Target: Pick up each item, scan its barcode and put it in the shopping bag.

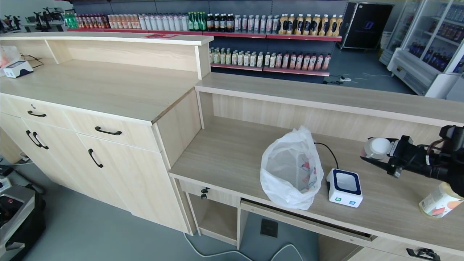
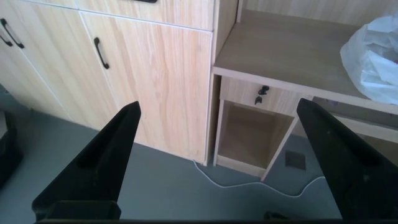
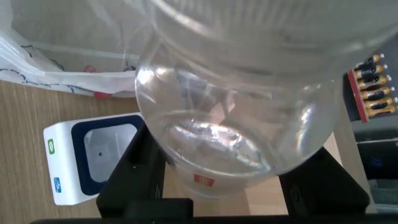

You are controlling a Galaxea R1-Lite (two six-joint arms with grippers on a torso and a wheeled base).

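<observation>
My right gripper (image 1: 376, 156) is clamped on a clear bottle (image 1: 378, 146) with a white cap, holding it on its side in the air above the counter (image 1: 224, 152), off to the right of the scanner (image 1: 344, 186). From the right wrist camera I am looking at the bottle's rounded see-through bottom (image 3: 230, 124), with a black finger (image 3: 134, 171) pressed on either side of it and the scanner (image 3: 90, 155) on the wood below. The white shopping bag (image 1: 291, 170) stands open on the counter, just beside the scanner's left side. A second bottle (image 1: 440, 201) with a printed label sits at the counter's right end, partly behind my arm. My left gripper (image 2: 214, 162) hangs spread wide with nothing in it, over the grey floor in front of the cabinet doors (image 2: 149, 74).
</observation>
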